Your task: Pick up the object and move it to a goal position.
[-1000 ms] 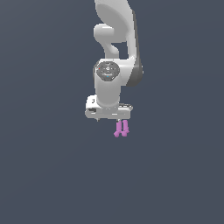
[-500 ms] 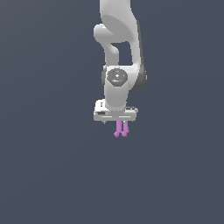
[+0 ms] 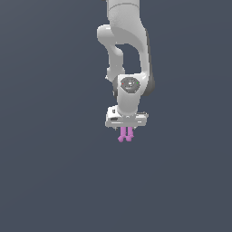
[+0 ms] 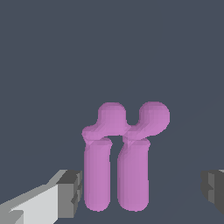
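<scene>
The object [image 3: 125, 134] is a tiny pink-magenta piece with two short prongs side by side, showing just under my white gripper [image 3: 126, 128] in the exterior view. In the wrist view the object [image 4: 118, 166] stands between my two grey fingertips. One fingertip [image 4: 70, 192] is very close beside one prong, and the other fingertip [image 4: 213, 187] is far off from the other prong. The gripper [image 4: 142, 191] is open around the object and does not hold it.
Only a plain dark grey background shows in both views. The white arm [image 3: 129, 41] rises straight up from the gripper to the top edge of the exterior view.
The gripper has moved toward the exterior view's right and slightly down, until it is over the object. The object has stayed in place.
</scene>
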